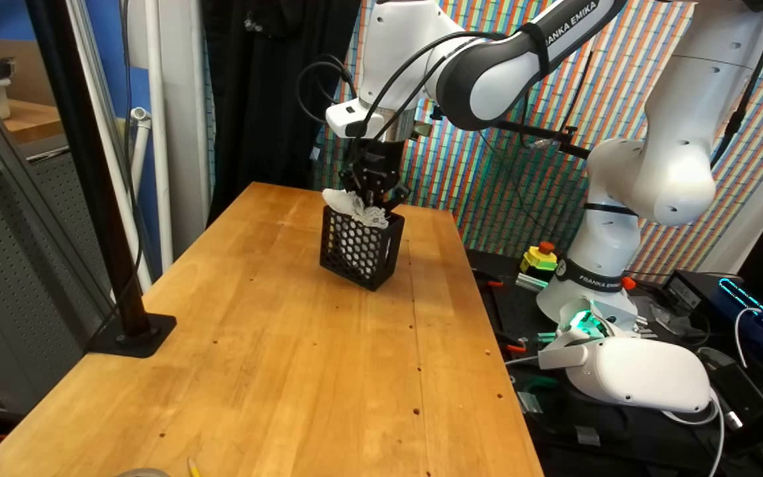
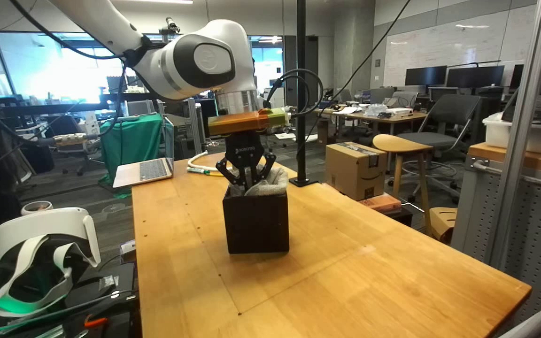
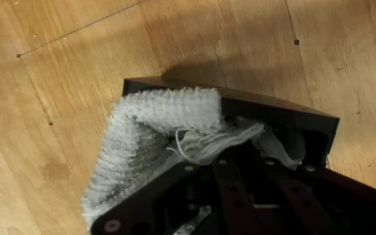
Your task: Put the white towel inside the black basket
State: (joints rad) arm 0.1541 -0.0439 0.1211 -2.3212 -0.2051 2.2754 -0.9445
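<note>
A robotics lab; robot arm (image 2: pixel 195 61), whiteboard (image 2: pixel 444 49), monitors (image 2: pixel 426 76) show it.

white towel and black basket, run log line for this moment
white towel: bunched, partly inside black basket, rest above rim | basket: upright on wooden table | end effector: partly open among towel folds, grip unclear

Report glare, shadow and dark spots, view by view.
In an exterior view, glare washes out the far glass windows; in the wrist view, shadow darkens the honey-coloured wooden tabletop beside the boxy black perforated basket, and the black jointed hand sinks into gloom, its details hard to make out.
</note>
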